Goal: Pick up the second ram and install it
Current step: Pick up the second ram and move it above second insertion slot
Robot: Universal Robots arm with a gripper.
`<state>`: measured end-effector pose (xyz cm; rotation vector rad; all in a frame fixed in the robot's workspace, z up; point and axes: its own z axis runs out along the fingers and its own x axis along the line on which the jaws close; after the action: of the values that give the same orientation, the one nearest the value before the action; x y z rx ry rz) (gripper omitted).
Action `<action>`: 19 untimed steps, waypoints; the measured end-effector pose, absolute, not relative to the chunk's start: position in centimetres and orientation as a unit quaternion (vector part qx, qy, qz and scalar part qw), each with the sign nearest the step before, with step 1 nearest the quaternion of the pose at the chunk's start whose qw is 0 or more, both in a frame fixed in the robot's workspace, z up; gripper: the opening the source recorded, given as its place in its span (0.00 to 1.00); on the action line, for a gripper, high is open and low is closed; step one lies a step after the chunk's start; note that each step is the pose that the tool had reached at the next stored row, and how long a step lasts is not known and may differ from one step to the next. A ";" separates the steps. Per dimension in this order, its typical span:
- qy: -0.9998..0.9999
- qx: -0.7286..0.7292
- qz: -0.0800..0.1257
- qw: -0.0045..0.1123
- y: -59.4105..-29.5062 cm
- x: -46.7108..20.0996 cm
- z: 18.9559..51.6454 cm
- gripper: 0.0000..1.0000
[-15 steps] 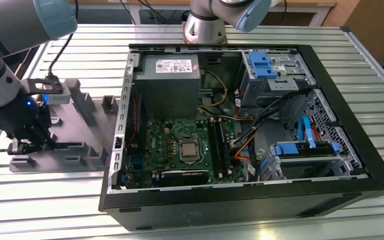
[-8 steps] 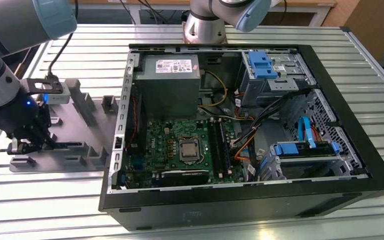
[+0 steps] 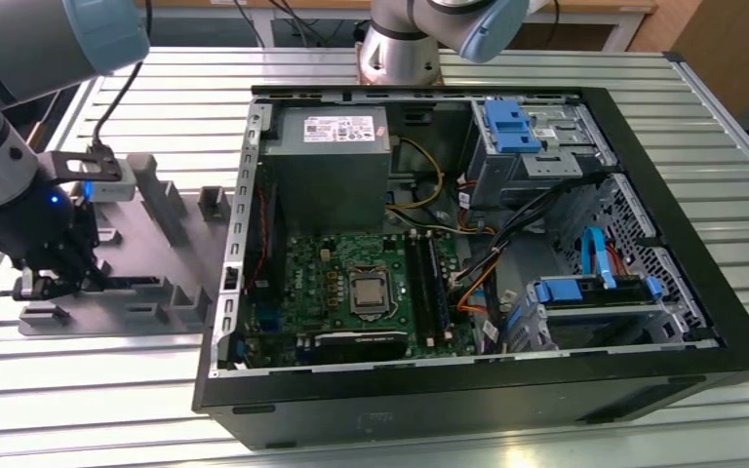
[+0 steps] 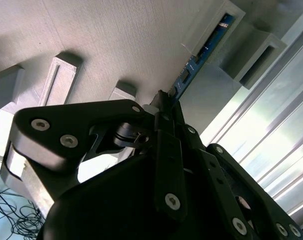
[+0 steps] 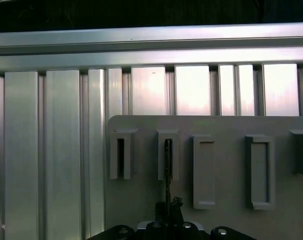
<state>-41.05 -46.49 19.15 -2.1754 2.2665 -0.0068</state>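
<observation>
End effector [image 4: 164,100] tight around second ram [image 4: 199,52]

The bench [image 3: 700,127] is silver, ribbed in long parallel slats. The tray [image 3: 173,210] on it is plain matt grey. The memory stick [image 4: 191,67] is dark blue-green with small pale specks along its edge. The tool [image 4: 166,101] is black, dotted with silver screw heads. The arm [image 3: 11,58] is grey with pale blue caps. The computer case [image 3: 687,361] is black and its circuit board [image 3: 335,283] is green. In the exterior view, bright blue clips [image 3: 511,127] show at one and five o'clock inside the case.
</observation>
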 end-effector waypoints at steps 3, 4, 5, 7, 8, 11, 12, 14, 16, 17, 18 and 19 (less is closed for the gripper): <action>0.721 -0.692 -0.002 0.000 -46.5 -41.0 19.2 0.14; 0.721 -0.692 -0.002 0.000 -46.5 -41.0 19.2 0.14; 0.721 -0.692 -0.002 0.000 -46.5 -41.0 19.4 0.14; 0.721 -0.692 -0.002 0.000 -46.5 -41.0 19.4 0.14; 0.721 -0.692 -0.002 0.000 -46.5 -41.0 19.4 0.14; 0.721 -0.692 -0.002 0.000 -46.5 -41.0 19.5 0.14; 0.721 -0.692 -0.002 0.000 -46.5 -41.0 19.5 0.14; 0.721 -0.692 -0.002 0.000 -46.5 -41.0 19.5 0.14; 0.721 -0.692 -0.002 0.000 -46.5 -41.0 19.6 0.14; 0.721 -0.692 -0.002 0.000 -46.5 -41.0 19.6 0.14; 0.721 -0.692 -0.002 0.000 -46.5 -41.0 19.6 0.14; 0.721 -0.692 -0.002 0.000 -46.5 -41.0 19.7 0.14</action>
<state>-41.05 -46.49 19.65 -2.1753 2.2665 -0.0069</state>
